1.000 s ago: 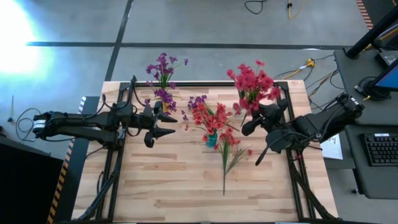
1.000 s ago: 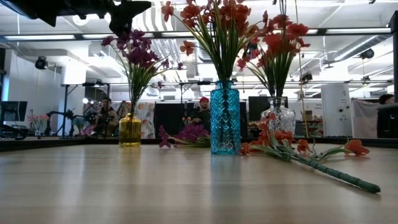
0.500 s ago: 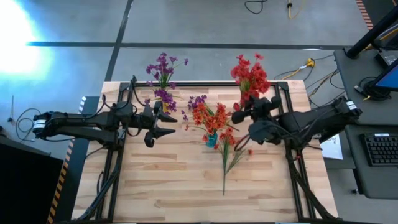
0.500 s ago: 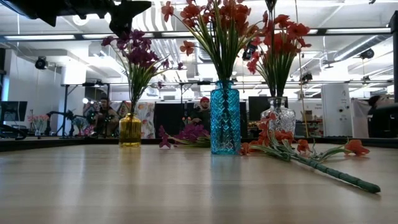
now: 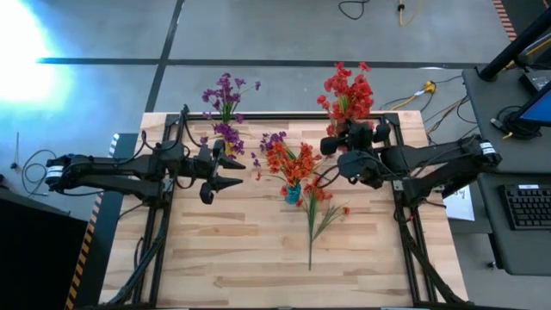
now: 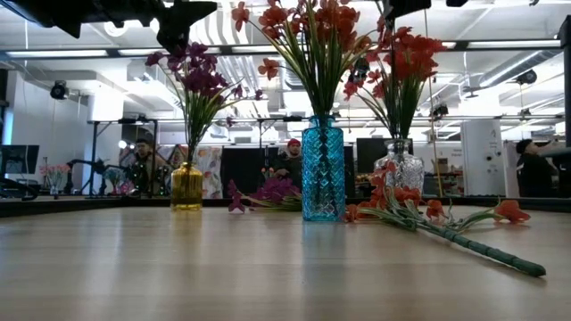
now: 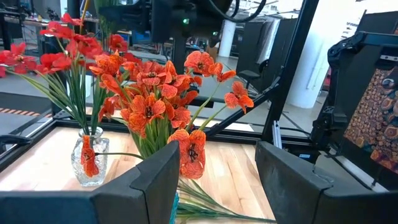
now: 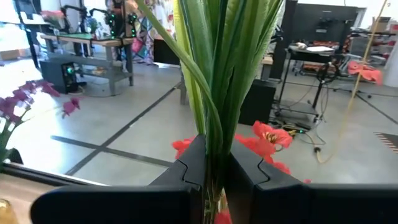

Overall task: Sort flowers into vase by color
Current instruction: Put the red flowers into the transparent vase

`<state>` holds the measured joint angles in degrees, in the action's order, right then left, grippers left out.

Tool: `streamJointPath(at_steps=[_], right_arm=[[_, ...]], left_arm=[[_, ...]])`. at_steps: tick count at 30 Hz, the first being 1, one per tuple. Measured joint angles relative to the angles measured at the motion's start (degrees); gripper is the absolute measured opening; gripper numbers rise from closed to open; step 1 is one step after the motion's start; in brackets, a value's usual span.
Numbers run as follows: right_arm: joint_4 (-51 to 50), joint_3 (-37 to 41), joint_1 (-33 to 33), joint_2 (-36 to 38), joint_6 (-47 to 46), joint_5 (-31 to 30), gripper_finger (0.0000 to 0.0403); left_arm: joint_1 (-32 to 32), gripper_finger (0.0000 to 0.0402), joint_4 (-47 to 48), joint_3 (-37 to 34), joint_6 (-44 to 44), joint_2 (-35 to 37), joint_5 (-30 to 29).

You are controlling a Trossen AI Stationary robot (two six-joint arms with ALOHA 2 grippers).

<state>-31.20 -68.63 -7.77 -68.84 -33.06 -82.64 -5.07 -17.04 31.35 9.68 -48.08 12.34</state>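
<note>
My right gripper [image 5: 338,148] is shut on a bunch of red flowers [image 5: 347,90] that stands over the clear glass vase [image 6: 403,168]. The bunch also shows in the low view [image 6: 400,67]. A blue vase [image 6: 322,169] holds red-orange flowers [image 5: 291,164], and a yellow vase [image 6: 186,185] holds purple flowers [image 5: 225,108]. A loose red sprig [image 5: 315,215] and a loose purple sprig [image 5: 274,140] lie flat on the table. My left gripper [image 5: 231,170] is open and empty, raised near the yellow vase and pointing at the blue vase. My right gripper pinches the bunch's green stems [image 8: 215,146] between its two fingers [image 8: 191,163], below the blossoms. The fingers come about level and lie across the stems. The bunch stands nearly upright, and its lower ends reach down into the clear vase's mouth [image 6: 401,143].
The three vases stand in a row across the table's far half. The near half of the wooden table [image 5: 258,258] is bare boards. The dark frame rails [image 5: 159,232] run along both sides. People and equipment show in the room behind.
My right gripper has gone toward the table's far edge and a little left, still shut on the red bunch. The bunch has swung from leaning over the table to nearly upright above the clear vase.
</note>
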Motion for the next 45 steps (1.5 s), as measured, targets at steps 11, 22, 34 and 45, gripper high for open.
streamJointPath(at_steps=[11,22,34,45], right_arm=[[0.22,2.35,3.33,-0.72,-0.83,-0.01,0.0029],[0.43,2.42,5.48,-0.88,-1.00,-0.01,0.0029],[1.98,2.44,7.31,-4.38,-0.90,0.12,0.0029],[1.99,2.44,7.34,-6.33,-0.96,0.10,0.0029]], left_arm=[[0.00,0.0197,0.05,0.00,0.02,-0.01,0.02],[0.01,0.0197,0.07,0.00,0.02,0.01,0.02],[0.01,0.0197,0.13,0.00,0.02,0.00,0.04],[0.01,0.0197,0.46,0.00,-0.18,0.01,0.07]])
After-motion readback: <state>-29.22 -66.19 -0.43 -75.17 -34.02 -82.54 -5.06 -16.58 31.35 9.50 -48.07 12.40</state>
